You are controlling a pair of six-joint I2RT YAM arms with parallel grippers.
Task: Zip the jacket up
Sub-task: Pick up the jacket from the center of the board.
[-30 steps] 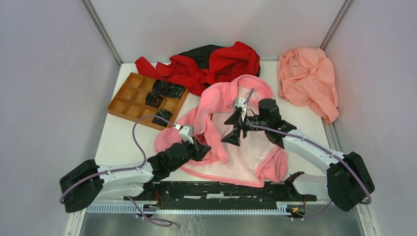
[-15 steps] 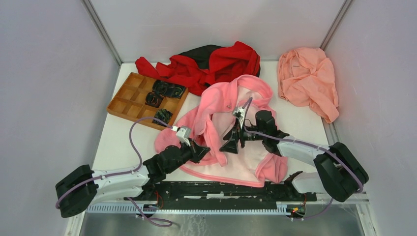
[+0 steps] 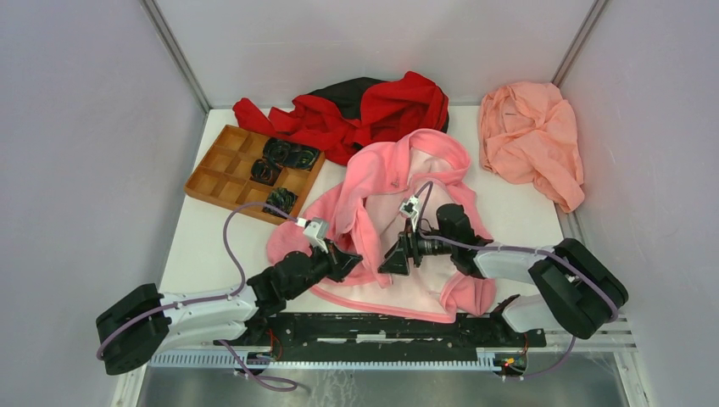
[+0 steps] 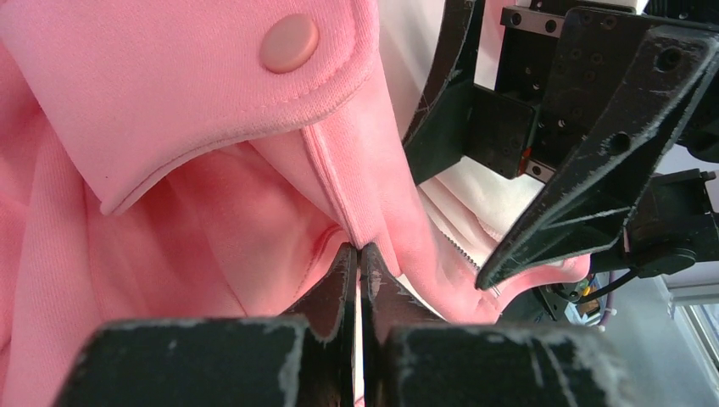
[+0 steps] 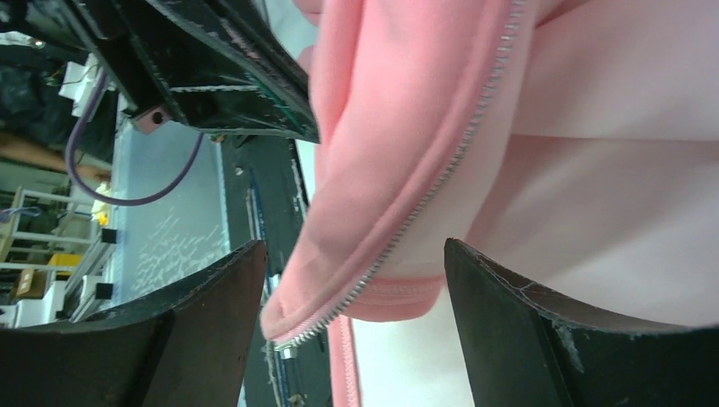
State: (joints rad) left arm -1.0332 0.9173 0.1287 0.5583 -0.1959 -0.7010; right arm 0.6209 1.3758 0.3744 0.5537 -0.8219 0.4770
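Two robot arms of one build. The left arm point(image 3: 208, 307) and the right arm point(image 3: 509, 259) each have smooth white link shells between bulky black joint housings with rounded corners. A thin lilac cable point(image 3: 225, 237) loops free beside the left arm, and a matching right cable point(image 3: 543, 253) runs along the right arm. A small pale grey camera block point(image 3: 315, 229) sits on each wrist. The left gripper point(image 3: 354, 258) and the right gripper point(image 3: 392, 257) have matt black, wedge-shaped fingers, their edges scuffed with pale specks. Up close, the right gripper's black frame shows round screw holes and a small red spot. Both bases sit on a black rail point(image 3: 381, 326) with a ribbed silver strip point(image 3: 339, 360) along its near side.
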